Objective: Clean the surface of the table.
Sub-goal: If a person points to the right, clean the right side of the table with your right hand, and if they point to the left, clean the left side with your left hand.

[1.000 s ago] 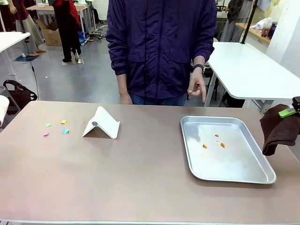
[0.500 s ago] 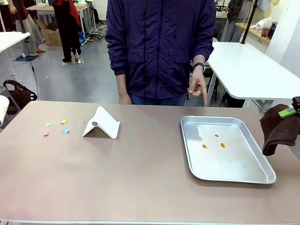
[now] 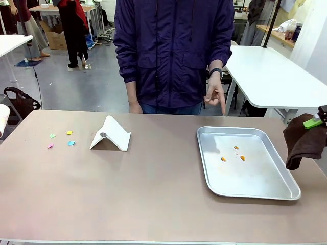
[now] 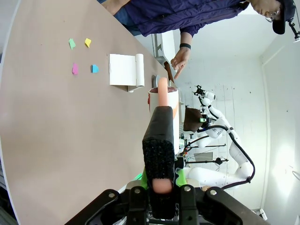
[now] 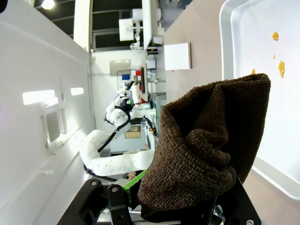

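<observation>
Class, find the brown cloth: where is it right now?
In the front view the brown cloth hangs at the table's right edge, pinched in the right gripper, just right of the metal tray.

The fingers of the right gripper are buried in the brown cloth clamped between them, and the arm behind is cut off by the picture's right edge. The fingertips of the left gripper are covered by the black foam-faced tool gripped there. Its far end is lost against a reddish-rimmed shape that cannot be identified. At the left edge of the table a white rounded object is cropped and cannot be named. The table's near corners are cut off. The orange bits in the tray and the coloured scraps near the far left corner are too small to be told.
</observation>
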Action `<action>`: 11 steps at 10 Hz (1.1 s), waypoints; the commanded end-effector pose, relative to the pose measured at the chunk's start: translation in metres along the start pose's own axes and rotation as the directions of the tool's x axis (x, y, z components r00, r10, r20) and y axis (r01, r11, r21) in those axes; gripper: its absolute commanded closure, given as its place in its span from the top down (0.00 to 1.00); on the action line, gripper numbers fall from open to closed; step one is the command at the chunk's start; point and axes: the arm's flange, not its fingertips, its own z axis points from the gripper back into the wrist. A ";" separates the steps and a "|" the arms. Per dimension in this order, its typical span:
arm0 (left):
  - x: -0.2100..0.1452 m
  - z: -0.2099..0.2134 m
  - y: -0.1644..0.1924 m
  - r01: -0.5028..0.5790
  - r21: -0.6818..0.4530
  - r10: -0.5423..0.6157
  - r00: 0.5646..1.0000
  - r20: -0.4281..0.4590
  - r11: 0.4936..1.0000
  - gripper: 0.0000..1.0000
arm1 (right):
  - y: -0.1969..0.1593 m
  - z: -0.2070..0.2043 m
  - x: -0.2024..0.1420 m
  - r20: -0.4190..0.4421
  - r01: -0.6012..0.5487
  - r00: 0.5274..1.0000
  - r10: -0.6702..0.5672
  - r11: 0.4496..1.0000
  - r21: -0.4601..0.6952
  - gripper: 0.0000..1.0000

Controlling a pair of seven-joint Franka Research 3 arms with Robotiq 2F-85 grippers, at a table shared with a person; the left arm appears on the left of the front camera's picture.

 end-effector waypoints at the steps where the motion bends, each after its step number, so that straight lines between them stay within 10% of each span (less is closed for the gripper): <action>1: -0.001 0.002 -0.003 0.000 -0.004 0.000 1.000 -0.006 1.000 0.00 | 0.016 -0.017 0.007 -0.032 -0.052 0.998 0.049 0.993 -0.102 0.00; 6: -0.001 0.002 -0.003 0.000 -0.004 0.000 1.000 -0.006 1.000 0.00 | 0.053 -0.081 0.090 0.016 0.014 1.000 -0.006 0.831 -0.556 0.00; 11: -0.001 0.002 -0.003 0.000 -0.004 0.000 1.000 -0.006 1.000 0.00 | 0.013 -0.117 0.155 0.038 0.074 0.997 -0.070 0.654 -0.753 0.00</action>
